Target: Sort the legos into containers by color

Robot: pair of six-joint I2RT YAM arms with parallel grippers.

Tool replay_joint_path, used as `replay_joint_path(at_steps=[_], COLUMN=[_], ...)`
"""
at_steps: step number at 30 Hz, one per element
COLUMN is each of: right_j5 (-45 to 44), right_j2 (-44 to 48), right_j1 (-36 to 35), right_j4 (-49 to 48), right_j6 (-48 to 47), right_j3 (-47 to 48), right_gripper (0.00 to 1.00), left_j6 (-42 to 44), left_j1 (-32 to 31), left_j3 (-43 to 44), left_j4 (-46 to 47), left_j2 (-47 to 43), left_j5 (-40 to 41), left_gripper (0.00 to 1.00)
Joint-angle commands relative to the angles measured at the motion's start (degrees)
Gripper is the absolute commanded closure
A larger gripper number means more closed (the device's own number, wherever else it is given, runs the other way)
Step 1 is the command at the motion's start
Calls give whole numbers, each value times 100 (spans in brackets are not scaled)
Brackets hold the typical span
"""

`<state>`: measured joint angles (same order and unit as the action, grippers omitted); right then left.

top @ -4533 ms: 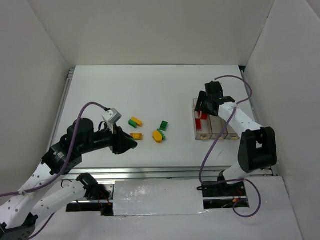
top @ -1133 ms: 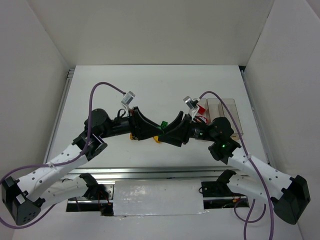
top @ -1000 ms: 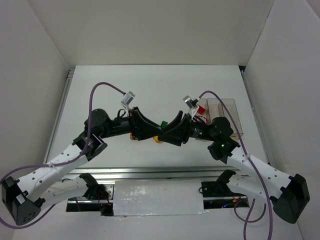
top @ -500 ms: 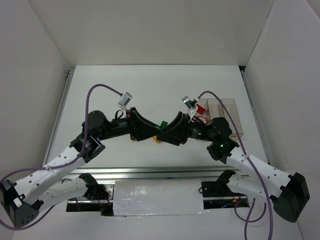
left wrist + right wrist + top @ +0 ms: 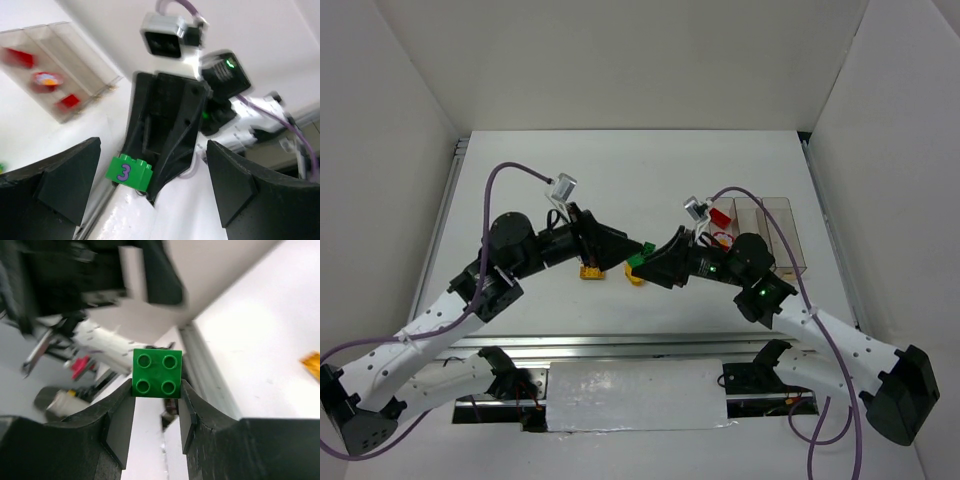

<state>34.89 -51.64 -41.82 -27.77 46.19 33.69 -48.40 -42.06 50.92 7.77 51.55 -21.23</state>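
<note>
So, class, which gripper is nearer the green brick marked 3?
Right. The right gripper is shut on the green brick; the left gripper is open, facing it across a gap, not touching.

The one mark that can be read is a purple numeral 3 printed on the side face of the green lego, which sits clamped between the tips of the right pincer, seen in the left wrist view.

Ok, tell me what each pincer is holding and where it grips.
The right pincer clamps a green brick by two opposite side faces, studs toward its camera. The left pincer is open and holds nothing.
</note>
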Motion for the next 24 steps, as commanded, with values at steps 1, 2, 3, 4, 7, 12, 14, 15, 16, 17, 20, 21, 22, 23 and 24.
replay_joint_path(at_steps=[1, 2, 3, 4, 7, 12, 14, 15, 16, 17, 20, 21, 22, 23, 24], right_j5=[-970, -1298, -1623, -2244, -3195, -3796, -3980, -4077, -4148, -4166, -4009, -3982, -3956, -4095, -4139], right_j2=[136, 171, 180, 93, -484, -1723, -2068, -2218, -2463, -2578, -3000, -3062, -3106, -3159, -3177], right_j1=[217, 575, 805, 1086, 2287, 3557, 3813, 3857, 3883, 3997, 4138, 4138, 4138, 4138, 4312], right_j4=[1188, 1934, 2377, 2799, 4238, 4859, 4965, 5026, 5097, 5106, 5115, 5124, 5115, 5150, 5150], right_j6=[-505, -532, -550, -541, -778, -989, -1112, -1139, -1165, -1200, -1253, -1253, -1279, -1271, -1262], right_j3=[32, 58, 111, 320, 926, 1665, 1912, 2130, 2211, 2273, 2431, 2501, 2528, 2563, 2598], right_gripper=[100, 100, 100, 100, 100, 100, 100, 100, 100, 100, 94, 90, 88, 86, 85], left_j6=[182, 121, 94, 59, -64, -240, -284, -301, -319, -354, -337, -310, -249, -240, -231], left_j1=[-12, -12, -12, -4, 5, 23, 49, 58, 75, 84, 198, 286, 330, 365, 479], left_j3=[890, 1094, 1253, 1419, 1299, 1026, 956, 929, 868, 841, 753, 718, 709, 701, 692], left_j4=[-1474, -2542, -2961, -3296, -4052, -4547, -4766, -4819, -4872, -4934, -4943, -4917, -4899, -4873, -4890], left_j2=[83, 136, 180, 224, 180, 215, 250, 259, 250, 250, 294, 355, 391, 434, 531], left_j5=[1998, 2540, 3041, 3821, 4574, 4927, 4936, 4997, 5041, 5085, 5086, 5042, 5007, 4989, 4997], left_gripper=[0, 1, 1, 0, 0, 1, 0, 0, 0, 1, 0, 0, 1, 0, 1])
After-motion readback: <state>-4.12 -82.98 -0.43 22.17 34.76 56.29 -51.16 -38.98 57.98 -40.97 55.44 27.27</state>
